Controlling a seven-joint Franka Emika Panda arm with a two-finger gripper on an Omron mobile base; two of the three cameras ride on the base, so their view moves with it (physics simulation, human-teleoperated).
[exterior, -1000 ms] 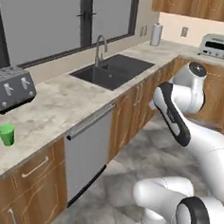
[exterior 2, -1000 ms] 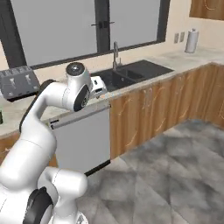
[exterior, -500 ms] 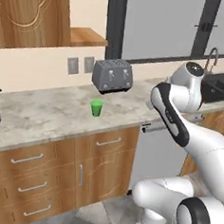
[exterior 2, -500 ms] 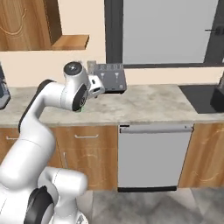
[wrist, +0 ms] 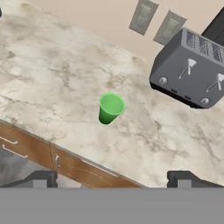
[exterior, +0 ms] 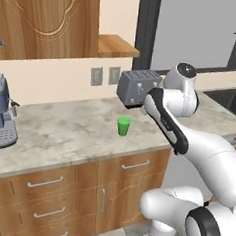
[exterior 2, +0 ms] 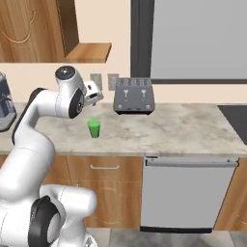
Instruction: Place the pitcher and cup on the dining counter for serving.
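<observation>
The small bright green plastic cup stands upright and alone on the beige marble surface above the wooden drawers, out in the open, so it is easy to come at from above. A dark grey metal toaster sits near it against the wall, close to two grey wall outlets, and a blue-grey coffee machine stands well apart at the far end. The pincer hangs up in the air above the cup, spread as wide as it goes, with nothing in it, and the hand camera looks right down into the cup's mouth. That looks like lining up to pick the cup up, which I think is the first job here. This surface has the toaster and outlets, so it is not the dining one, and the cup must be carried away from it. Compared with a moment ago, the whole view has swung round because the base has driven along: the sink and window were in front then, and now the cup and toaster sit close and in the middle.
</observation>
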